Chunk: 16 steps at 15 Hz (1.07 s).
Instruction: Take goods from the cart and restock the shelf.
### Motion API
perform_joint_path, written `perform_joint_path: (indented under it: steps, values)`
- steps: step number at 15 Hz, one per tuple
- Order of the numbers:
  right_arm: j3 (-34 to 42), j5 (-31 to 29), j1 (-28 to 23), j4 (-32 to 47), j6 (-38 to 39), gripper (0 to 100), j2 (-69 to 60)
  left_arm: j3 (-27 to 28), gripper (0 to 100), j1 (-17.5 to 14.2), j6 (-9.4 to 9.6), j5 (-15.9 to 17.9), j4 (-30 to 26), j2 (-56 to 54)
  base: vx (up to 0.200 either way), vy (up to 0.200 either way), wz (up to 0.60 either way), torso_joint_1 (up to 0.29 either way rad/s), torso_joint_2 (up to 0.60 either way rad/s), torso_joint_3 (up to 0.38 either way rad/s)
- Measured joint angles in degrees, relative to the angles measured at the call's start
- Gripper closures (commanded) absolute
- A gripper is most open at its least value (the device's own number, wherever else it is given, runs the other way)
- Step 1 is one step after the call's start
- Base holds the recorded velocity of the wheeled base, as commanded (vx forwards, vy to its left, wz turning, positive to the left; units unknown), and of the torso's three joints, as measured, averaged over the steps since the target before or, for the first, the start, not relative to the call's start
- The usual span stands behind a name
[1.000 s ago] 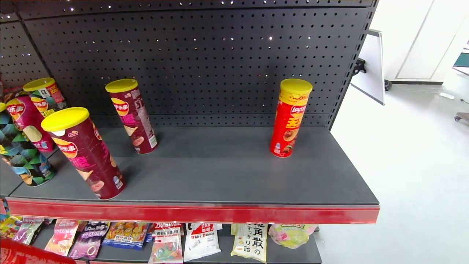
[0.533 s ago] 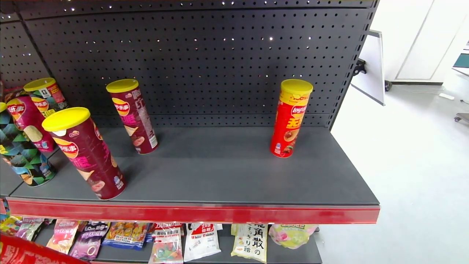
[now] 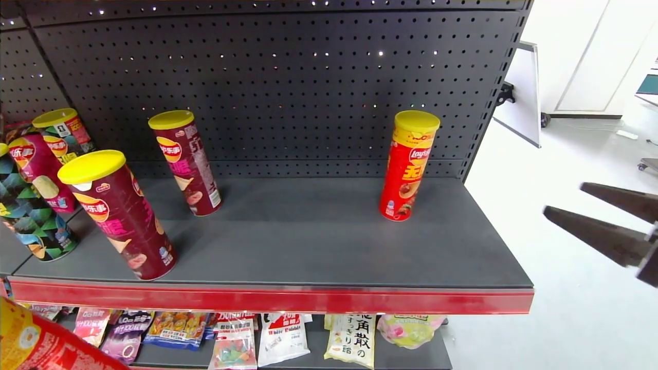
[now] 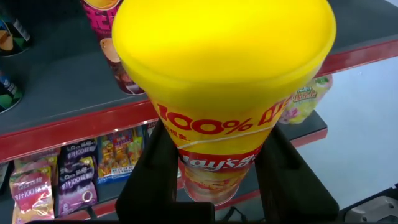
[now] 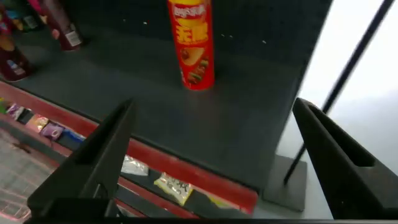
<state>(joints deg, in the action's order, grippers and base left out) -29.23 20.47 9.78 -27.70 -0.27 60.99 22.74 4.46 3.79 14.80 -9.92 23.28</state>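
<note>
Chip can [image 4: 221, 93] sits clamped in left gripper's [image 4: 216, 158] fingers [image 4: 155, 177].

Dark shelf board [image 3: 318, 246] with a red front strip [image 3: 272, 299], backed by a perforated panel [image 3: 282, 92]. Standing on it: a red chip can [image 3: 408, 167] near the rear right, a maroon can [image 3: 186, 163] at the rear left, and a second maroon can [image 3: 119, 216] by the front edge, far left. The lower shelf [image 3: 411, 357] carries a row of snack bags [image 3: 282, 336].

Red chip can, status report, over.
Left gripper shut on red chip can, low before shelf edge. Right gripper open, off shelf's right end. Standing red can and maroon cans shelved, wide gap between.
</note>
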Motion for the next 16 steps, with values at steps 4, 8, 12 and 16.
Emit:
perform_joint_path:
  steps: [4, 8, 12, 16]
  values:
    - [-4.8, 8.5, 1.9, -11.8, -0.8, 0, 18.0, 0.3, 100, 0.0, 0.12, -0.2, 0.0, 0.3, 0.0, 0.0, 0.0, 0.0, 0.0, 0.0]
    - [-10.4, 13.4, 2.0, -12.5, -3.4, 0, 27.5, 0.6, 100, 0.0, 0.78, -0.1, 0.0, 0.5, 0.0, 0.0, 0.0, 0.0, 0.0, 0.0]
    - [-15.3, 18.4, 1.5, -12.7, -5.2, 0, 33.8, 0.5, 100, 0.0, 0.78, -0.1, 0.0, 0.5, 0.0, 0.0, 0.0, 0.0, 0.0, 0.0]
    - [-20.2, 21.8, 0.0, -12.6, -6.8, 0, 39.4, 0.5, 100, -0.1, 0.88, -0.1, 0.0, 0.5, 0.0, 0.0, 0.0, 0.0, 0.0, 0.0]
